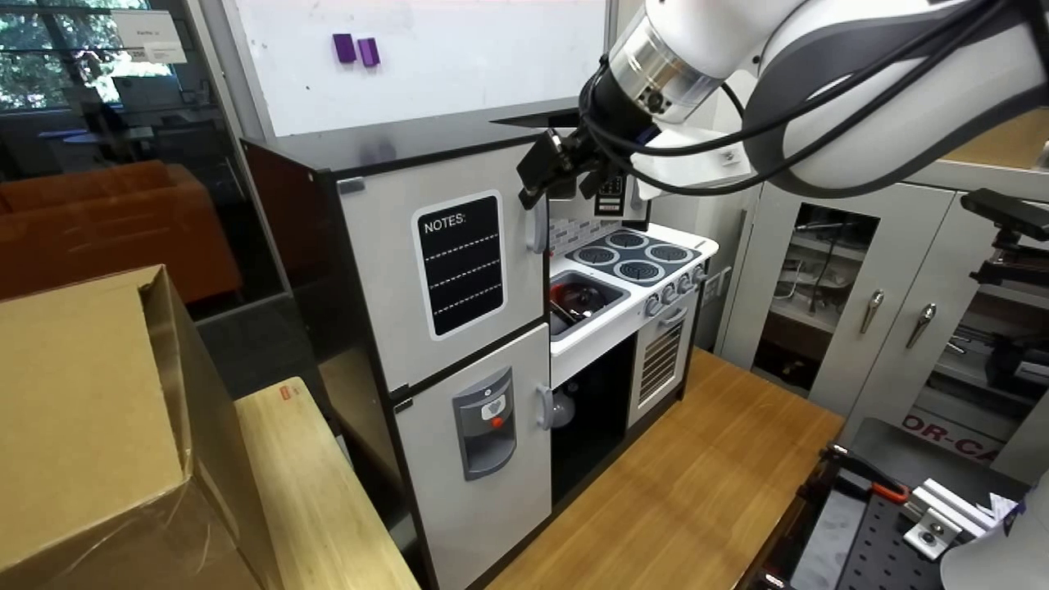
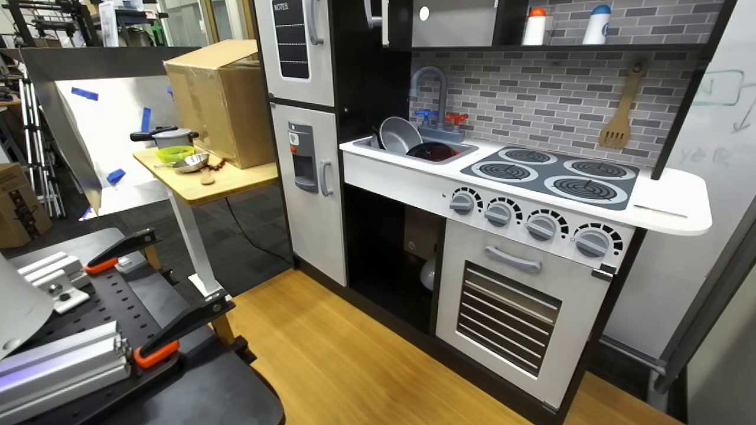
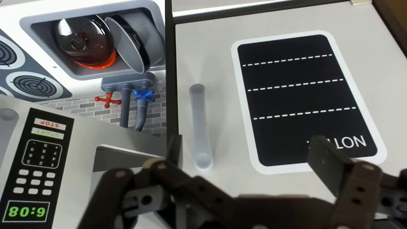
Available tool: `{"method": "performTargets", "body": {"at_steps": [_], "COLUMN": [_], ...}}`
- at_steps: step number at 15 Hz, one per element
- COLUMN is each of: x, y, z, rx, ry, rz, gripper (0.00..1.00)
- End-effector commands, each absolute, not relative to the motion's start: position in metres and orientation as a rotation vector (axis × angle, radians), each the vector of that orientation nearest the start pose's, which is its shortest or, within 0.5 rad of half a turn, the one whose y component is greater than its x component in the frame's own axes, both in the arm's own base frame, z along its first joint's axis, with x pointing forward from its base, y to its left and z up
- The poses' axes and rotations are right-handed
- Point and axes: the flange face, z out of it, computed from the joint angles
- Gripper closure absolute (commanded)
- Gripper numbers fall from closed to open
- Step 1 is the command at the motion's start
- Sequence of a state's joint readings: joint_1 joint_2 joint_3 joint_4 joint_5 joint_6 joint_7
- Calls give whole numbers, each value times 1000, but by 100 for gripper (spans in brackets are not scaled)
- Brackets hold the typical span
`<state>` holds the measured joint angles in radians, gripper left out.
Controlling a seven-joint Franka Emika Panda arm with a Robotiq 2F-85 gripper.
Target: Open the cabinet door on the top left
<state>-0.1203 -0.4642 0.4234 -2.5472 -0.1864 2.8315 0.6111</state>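
Observation:
The cabinet door (image 1: 459, 270) is white with a black NOTES panel and is closed. It also shows in an exterior view (image 2: 295, 53) and, upside down, in the wrist view (image 3: 222, 89). Its vertical grey handle (image 1: 538, 227) also shows in the wrist view (image 3: 199, 127). My gripper (image 1: 561, 184) is open and empty by the door's upper edge, near the handle's top end. In the wrist view the gripper (image 3: 248, 151) has its fingers spread wide. The handle's top end appears between them, closer to the left finger, with no visible contact.
The lower door with the water dispenser (image 1: 485, 426) is below. A microwave (image 3: 38, 159) is beside the gripper, above the sink (image 3: 92, 74) and stove burners (image 1: 635, 256). A cardboard box (image 1: 90, 426) stands on a side table (image 1: 320, 492). A black top (image 1: 393, 135) caps the fridge.

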Motion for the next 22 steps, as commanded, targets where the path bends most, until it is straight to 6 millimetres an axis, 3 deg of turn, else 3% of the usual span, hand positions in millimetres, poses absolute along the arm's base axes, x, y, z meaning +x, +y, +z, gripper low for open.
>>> {"method": "performTargets", "body": {"at_steps": [1, 11, 17, 22], "x": [441, 474, 479, 486], "y": [158, 146, 143, 138], "z": [490, 473, 455, 454], "rx": [-2900, -2906, -2926, -2938], "ry": [130, 101, 93, 78], "rz": [-1148, -1133, -1080, -1084], "gripper": [0, 0, 0, 0]}}
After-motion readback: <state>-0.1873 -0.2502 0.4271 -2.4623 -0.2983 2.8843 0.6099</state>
